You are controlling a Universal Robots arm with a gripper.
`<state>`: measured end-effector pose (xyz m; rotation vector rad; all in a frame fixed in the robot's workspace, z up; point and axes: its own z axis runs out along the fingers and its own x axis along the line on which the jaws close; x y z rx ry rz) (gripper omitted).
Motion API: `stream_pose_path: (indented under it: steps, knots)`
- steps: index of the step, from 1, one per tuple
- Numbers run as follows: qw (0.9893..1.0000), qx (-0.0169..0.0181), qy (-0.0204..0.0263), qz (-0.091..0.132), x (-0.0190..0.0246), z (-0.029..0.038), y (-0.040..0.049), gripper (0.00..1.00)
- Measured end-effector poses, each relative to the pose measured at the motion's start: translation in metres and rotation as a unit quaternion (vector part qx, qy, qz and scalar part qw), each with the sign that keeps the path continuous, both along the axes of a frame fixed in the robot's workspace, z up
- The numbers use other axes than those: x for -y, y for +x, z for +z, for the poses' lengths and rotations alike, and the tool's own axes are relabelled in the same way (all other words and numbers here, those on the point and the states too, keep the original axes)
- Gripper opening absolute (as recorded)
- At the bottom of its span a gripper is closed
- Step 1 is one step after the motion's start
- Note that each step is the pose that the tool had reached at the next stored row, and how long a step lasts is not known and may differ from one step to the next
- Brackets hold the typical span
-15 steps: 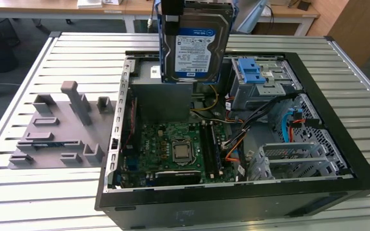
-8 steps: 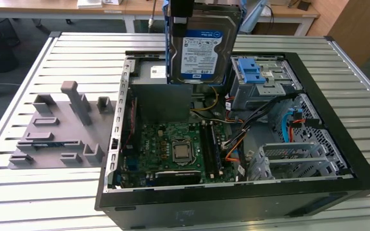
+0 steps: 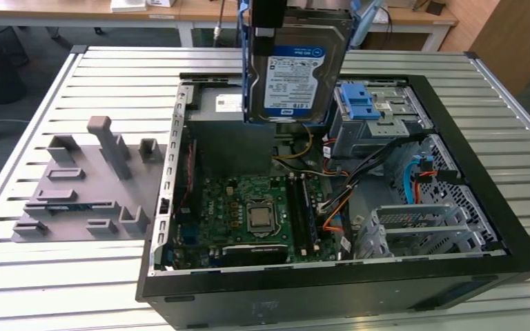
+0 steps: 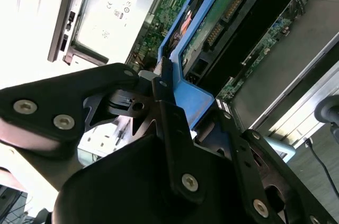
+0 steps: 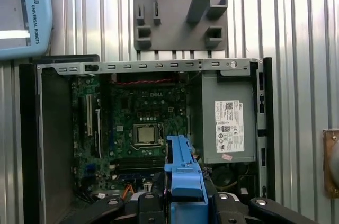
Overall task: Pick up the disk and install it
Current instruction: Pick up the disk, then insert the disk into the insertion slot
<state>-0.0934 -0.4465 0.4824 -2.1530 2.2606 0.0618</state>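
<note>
Your tool (image 4: 161, 83) pinches the disk (image 3: 297, 76), upper centre of frame, above the open computer case (image 3: 339, 296): looks like the carry step, install not done.

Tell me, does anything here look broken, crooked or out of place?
Nothing looks damaged or spilled. The one odd sight is the disk, hanging upright in the air over the open computer case, clamped by its blue frame in the gripper rather than seated in a bay.
</note>
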Motion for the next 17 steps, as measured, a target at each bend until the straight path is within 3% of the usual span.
stream_pose_path:
  steps: [4,17]
  knots:
    - [1.0,0.0,0.0,0.0,0.0019,0.0,0.0018,0.37]
    - [1.0,0.0,0.0,0.0,0.0024,0.0,0.0021,0.37]
